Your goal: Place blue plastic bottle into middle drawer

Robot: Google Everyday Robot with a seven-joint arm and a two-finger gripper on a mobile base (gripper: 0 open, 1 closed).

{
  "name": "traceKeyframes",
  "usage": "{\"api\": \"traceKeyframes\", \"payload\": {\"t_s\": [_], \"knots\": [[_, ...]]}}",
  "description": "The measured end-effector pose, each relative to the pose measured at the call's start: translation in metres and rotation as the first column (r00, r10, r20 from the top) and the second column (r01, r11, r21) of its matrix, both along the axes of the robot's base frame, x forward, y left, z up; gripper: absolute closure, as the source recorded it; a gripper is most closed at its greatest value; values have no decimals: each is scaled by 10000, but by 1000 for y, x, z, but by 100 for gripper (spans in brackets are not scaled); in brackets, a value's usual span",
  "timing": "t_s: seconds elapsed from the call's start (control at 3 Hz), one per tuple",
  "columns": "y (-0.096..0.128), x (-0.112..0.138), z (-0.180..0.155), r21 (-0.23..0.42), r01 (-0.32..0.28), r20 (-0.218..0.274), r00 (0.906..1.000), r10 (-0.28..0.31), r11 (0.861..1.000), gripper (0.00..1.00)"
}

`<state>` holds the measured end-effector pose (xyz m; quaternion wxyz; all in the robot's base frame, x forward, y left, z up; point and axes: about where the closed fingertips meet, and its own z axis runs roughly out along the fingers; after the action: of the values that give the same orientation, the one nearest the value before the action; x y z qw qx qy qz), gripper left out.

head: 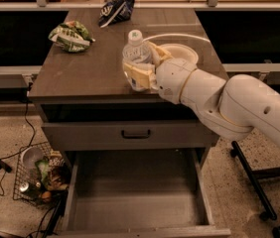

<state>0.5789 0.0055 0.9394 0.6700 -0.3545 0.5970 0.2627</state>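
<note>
While the blue plastic bottle [136, 52] stands upright on the brown tabletop [90, 71], near its front edge, the gripper [140, 67] is clasped around the bottle's lower body: one cream-coloured finger [139, 77] crosses the front of the bottle and the other lies behind it, on the side toward the white bowl [182, 53]. The bottle's white cap [135, 34] rises clear above the fingers. The white arm [239, 105] reaches in from the right and passes over the front right corner of the table. The bowl sits just beside the bottle, to the right. A crumpled green snack bag [70, 36] lies on the left part of the tabletop, well apart from the bottle, and a dark blue-and-white bag [116, 10] lies near the far edge. Below the tabletop, the upper drawer front [90, 135] with its dark bar handle [136, 133] is closed. Beneath it the middle drawer [135, 207] is pulled out toward the camera, its grey floor bare between tall side walls. A wire basket [31, 182] holding mixed items stands on the floor to the left of the open drawer.
</note>
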Motion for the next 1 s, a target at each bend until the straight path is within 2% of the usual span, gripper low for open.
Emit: {"api": "traceKeyframes", "payload": {"t_s": [1.0], "knots": [[0, 0, 0, -1, -1, 0, 10000, 1, 10000, 100]]}}
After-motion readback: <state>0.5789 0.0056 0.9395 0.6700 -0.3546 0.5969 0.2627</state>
